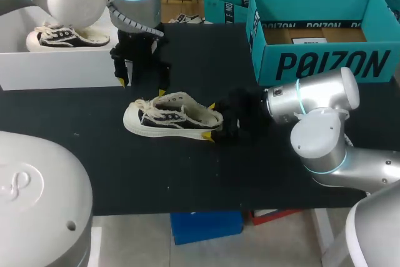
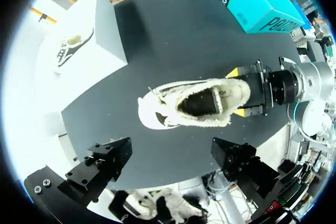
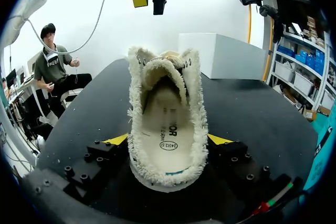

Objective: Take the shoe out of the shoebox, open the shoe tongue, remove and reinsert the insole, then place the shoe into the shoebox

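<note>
A cream and black low shoe [image 1: 172,117] lies upright on the black table [image 1: 206,173], toe toward my left. Its cream insole [image 3: 168,129] shows inside the fleecy collar, and the tongue stands up ahead of it. My right gripper [image 1: 209,120] has a yellow-tipped finger on each side of the heel and is shut on the shoe [image 3: 166,171]. My left gripper [image 1: 142,85] hangs open above and just behind the shoe [image 2: 194,103], touching nothing. The teal shoebox [image 1: 325,60] stands open at the back right.
A white box [image 1: 56,67] at the back left carries a second, similar shoe [image 1: 69,37]. More teal boxes [image 1: 228,1] stand behind the shoebox. The near half of the table is bare black surface.
</note>
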